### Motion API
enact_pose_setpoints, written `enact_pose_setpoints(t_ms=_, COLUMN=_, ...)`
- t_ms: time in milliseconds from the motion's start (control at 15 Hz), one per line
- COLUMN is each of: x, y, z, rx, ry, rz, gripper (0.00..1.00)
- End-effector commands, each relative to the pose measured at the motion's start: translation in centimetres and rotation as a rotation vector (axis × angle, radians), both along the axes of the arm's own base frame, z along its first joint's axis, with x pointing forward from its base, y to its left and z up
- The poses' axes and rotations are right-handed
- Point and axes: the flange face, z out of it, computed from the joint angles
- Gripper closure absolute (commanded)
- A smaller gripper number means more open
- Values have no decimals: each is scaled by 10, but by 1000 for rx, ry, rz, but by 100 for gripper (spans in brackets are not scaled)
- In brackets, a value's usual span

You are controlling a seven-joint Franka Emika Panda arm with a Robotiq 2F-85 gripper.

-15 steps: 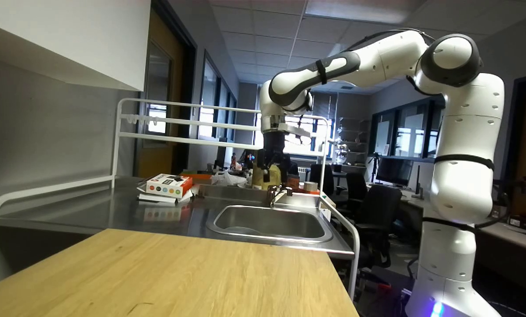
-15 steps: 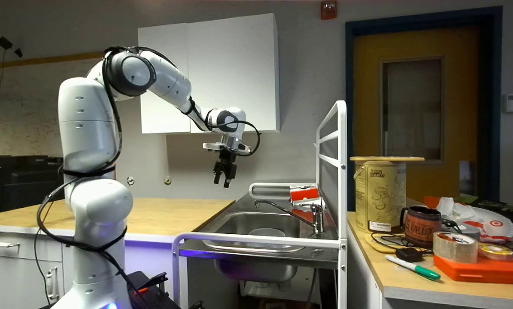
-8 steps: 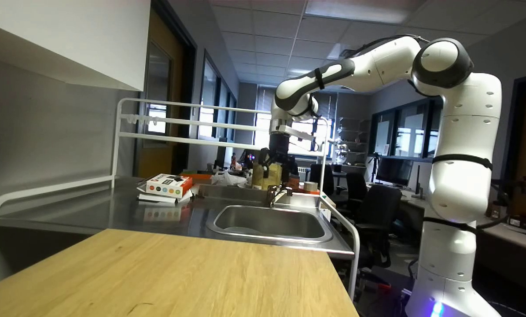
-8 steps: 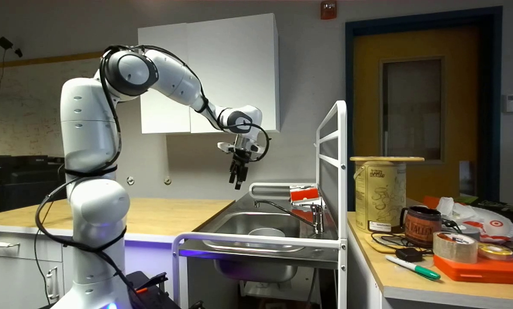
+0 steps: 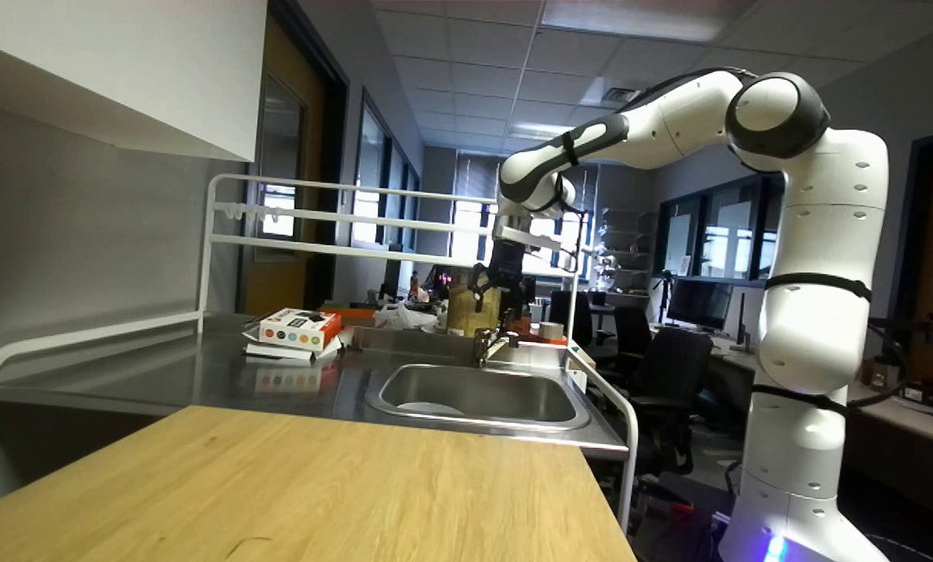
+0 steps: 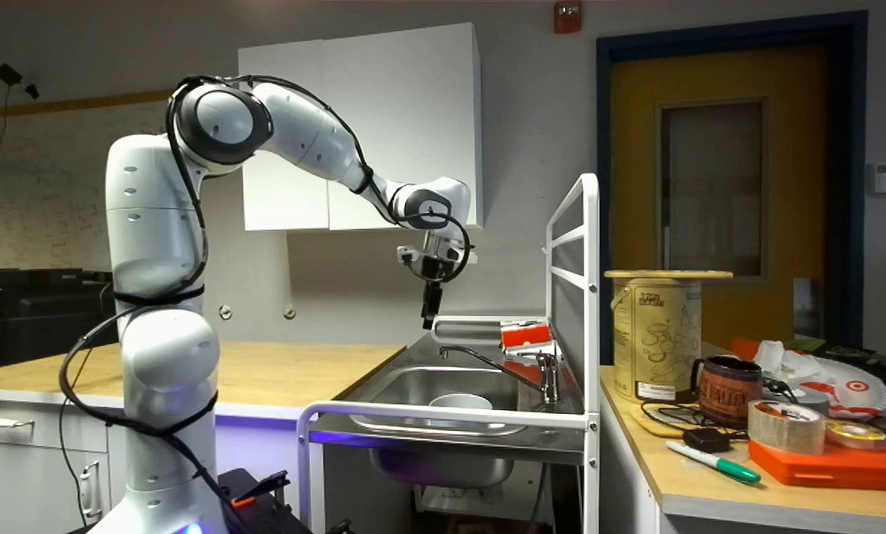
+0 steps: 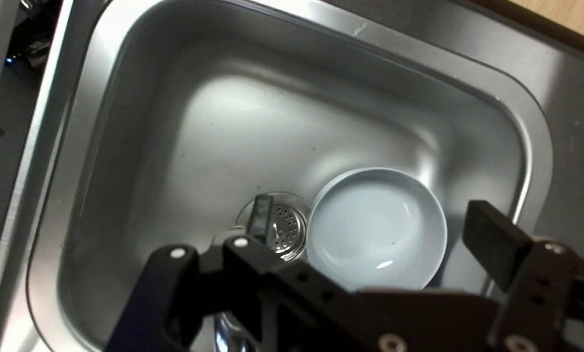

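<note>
- The gripper (image 7: 377, 225) hangs over the sink, its fingers (image 7: 260, 217) spread wide apart.
- Below it, seen between the fingertips in the wrist view, a pale blue-grey bowl (image 7: 375, 230) sits upright on the basin floor, just beside the perforated drain strainer (image 7: 286, 227).
- The sink (image 7: 384, 41) is brushed stainless steel with rounded corners, soft glare and a few dark specks.
- A chrome faucet (image 6: 550, 378) stands at its edge, spout reaching over the basin.
- Around it runs a reflective steel counter (image 5: 224, 375); a red-and-white carton (image 5: 298, 329) lies there on white card pieces.
- A light wooden tabletop (image 5: 357, 484), knotted and bearing a dark curved mark, adjoins on the side opposite the faucet.
- A white tubular rack (image 6: 591, 297) rises on the faucet side.
- Beyond the rack, a wood-topped side counter (image 6: 695, 482) carries a beige tub (image 6: 658, 341), a mug (image 6: 730, 391), a green-capped marker (image 6: 713, 461) and an orange case (image 6: 835, 467) with a tape roll (image 6: 787, 429) on it.
- Farther back: a white wall cabinet (image 6: 402, 126), a yellow-brown door (image 6: 724, 319), black office chairs (image 5: 665, 371) and a tiled ceiling (image 5: 489, 101).
</note>
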Motion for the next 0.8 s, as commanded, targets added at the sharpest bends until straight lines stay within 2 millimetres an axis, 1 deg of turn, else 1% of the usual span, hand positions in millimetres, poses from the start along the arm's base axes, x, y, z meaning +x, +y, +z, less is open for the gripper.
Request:
enact_pose_setpoints(t_ms=0, x=2, y=-16, z=-5, rx=-36, ry=29, rz=-115, gripper=0)
enact_pose_setpoints(t_ms=267, x=2, y=-30, z=-26, rx=-54, ry=85, rz=-196, gripper=0)
enact_pose_setpoints(t_ms=733, x=4, y=-50, z=-59, rx=-53, ry=158, rz=-269, gripper=0)
